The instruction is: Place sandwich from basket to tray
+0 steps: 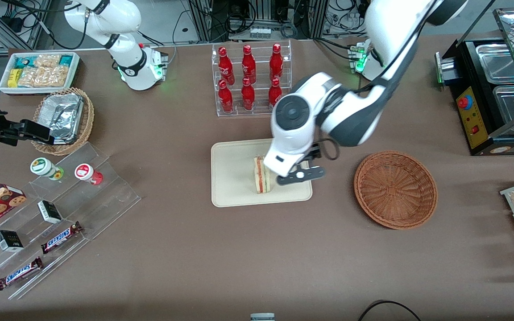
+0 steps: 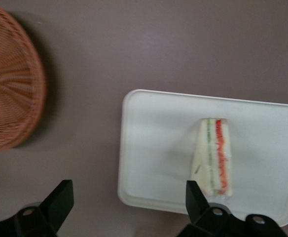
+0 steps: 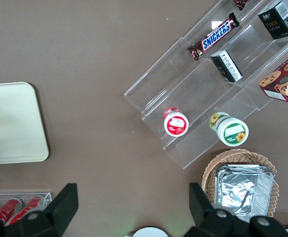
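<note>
The sandwich [image 1: 261, 174] [image 2: 215, 158] lies on the cream tray [image 1: 234, 178] [image 2: 159, 148], its red and green filling edge facing up. My left gripper [image 1: 298, 175] [image 2: 129, 197] hovers over the tray's edge toward the working arm's end, beside the sandwich. It is open and holds nothing; one fingertip [image 2: 196, 195] shows close to the sandwich without gripping it. The reddish-brown wicker basket [image 1: 395, 189] [image 2: 11, 84] sits on the table toward the working arm's end, with nothing in it.
A clear rack of red bottles [image 1: 250, 80] stands farther from the front camera than the tray. Acrylic steps with snack bars and cups [image 1: 56, 209], a foil-lined basket [image 1: 63, 120] and a white snack bin [image 1: 38, 71] lie toward the parked arm's end. A black appliance [image 1: 493, 98] stands past the basket.
</note>
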Tool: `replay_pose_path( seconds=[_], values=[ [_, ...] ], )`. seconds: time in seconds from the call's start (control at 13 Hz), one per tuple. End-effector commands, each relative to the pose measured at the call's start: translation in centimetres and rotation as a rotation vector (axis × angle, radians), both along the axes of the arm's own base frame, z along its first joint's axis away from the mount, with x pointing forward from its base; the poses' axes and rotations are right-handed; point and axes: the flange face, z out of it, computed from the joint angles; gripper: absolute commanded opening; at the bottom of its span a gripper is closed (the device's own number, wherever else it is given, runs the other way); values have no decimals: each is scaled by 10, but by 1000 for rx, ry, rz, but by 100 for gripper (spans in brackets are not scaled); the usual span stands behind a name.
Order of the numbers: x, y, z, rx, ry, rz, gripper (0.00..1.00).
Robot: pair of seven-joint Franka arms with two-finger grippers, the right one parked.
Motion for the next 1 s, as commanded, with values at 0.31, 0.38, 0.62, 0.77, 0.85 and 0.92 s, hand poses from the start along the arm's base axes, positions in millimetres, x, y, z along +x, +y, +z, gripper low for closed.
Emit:
replay_pose_path(
  seconds=[0.31,0.38,0.62,0.77,0.85,0.92],
  values=[
    [-1,203,93,-32,48,-56,100],
    [-5,215,97,-25,42,-49,100],
    [-4,247,107,-29,32,-54,100],
    [-6,284,121,-66,23,-57,100],
    [-10,304,126,-67,21,-76,100],
    [-14,321,130,-63,18,-89,100]
  ],
)
